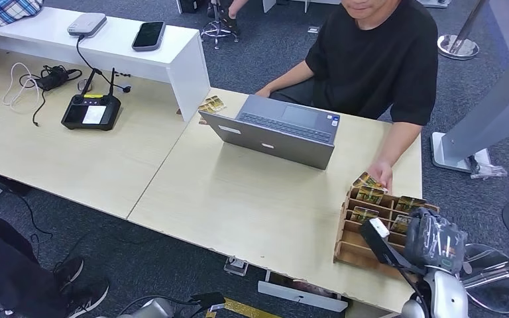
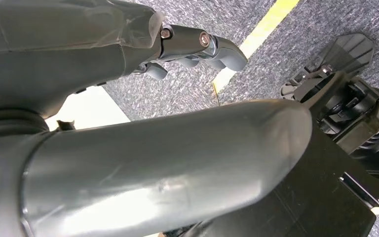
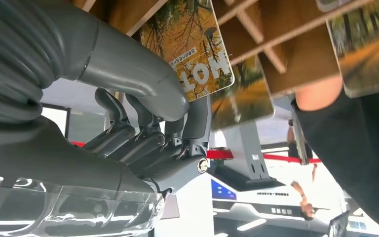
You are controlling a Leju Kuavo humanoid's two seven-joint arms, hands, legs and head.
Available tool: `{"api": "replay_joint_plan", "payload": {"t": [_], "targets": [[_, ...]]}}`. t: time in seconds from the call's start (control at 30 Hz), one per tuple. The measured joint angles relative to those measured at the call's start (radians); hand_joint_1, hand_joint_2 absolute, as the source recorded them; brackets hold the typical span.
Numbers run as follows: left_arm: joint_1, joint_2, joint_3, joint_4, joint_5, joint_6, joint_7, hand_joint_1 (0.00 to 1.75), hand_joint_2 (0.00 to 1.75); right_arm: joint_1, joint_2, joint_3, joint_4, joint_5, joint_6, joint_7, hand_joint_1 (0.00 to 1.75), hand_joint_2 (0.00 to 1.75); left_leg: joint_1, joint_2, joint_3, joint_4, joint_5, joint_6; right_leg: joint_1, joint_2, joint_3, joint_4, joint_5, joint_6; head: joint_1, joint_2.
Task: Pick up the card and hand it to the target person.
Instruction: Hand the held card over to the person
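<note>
The right hand (image 3: 177, 123) pinches one autumn-printed card (image 3: 190, 44) between thumb and fingers at the slotted wooden card rack (image 1: 354, 242), which holds about four more cards. Left hand (image 2: 197, 47) curled, holding nothing.

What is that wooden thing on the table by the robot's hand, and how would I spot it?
Start at the pale wooden table and find the grey laptop. Toward the robot's right hand, at the near corner, stands a brown wooden rack. Nothing else there has slotted rows holding yellow-leafed picture cards.
</note>
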Motion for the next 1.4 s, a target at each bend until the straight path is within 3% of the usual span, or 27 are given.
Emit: {"api": "replay_joint_plan", "payload": {"t": [0.2, 0.37, 0.77, 1.0, 1.4], "targets": [[0.008, 0.005, 0.005, 0.000, 0.007, 0.002, -0.007, 0.00, 0.00, 0.030, -0.035, 0.007, -0.127, -0.028, 0.004, -0.036, 1.58, 1.75, 0.000, 0.000, 0.000, 0.000, 0.000, 0.000, 0.000, 0.000, 0.000, 0.000, -0.001, 0.000, 0.000, 0.000], [0.017, 0.009, 0.008, 0.000, 0.014, 0.011, -0.020, 0.00, 0.00, 0.030, -0.056, 0.025, -0.204, -0.059, 0.016, -0.061, 1.68, 1.75, 0.000, 0.000, 0.000, 0.000, 0.000, 0.000, 0.000, 0.000, 0.000, 0.000, 0.000, 0.000, 0.000, 0.000], [0.026, 0.013, 0.012, 0.000, 0.010, 0.015, -0.034, 0.00, 0.00, -0.001, -0.065, 0.052, -0.219, -0.167, 0.004, -0.107, 1.67, 1.75, 0.000, 0.000, -0.001, 0.000, 0.000, 0.000, 0.000, 0.000, 0.000, 0.000, 0.000, 0.000, 0.000, 0.000], [0.025, 0.010, 0.012, 0.000, -0.007, 0.010, -0.029, 0.00, 0.00, -0.119, -0.036, 0.060, -0.086, -0.278, -0.063, -0.160, 1.68, 1.75, 0.000, 0.001, 0.000, 0.000, 0.000, 0.000, 0.000, 0.000, 0.000, 0.000, 0.000, -0.001, 0.000, 0.000], [-0.001, -0.010, 0.011, 0.000, -0.023, -0.005, 0.004, 0.00, 0.00, -0.463, 0.095, 0.077, 0.343, -0.110, -0.235, -0.017, 1.68, 1.75, 0.001, 0.002, -0.002, 0.000, 0.003, -0.003, 0.000, 0.002, -0.004, 0.003, 0.003, -0.003, 0.000, 0.000]]}}
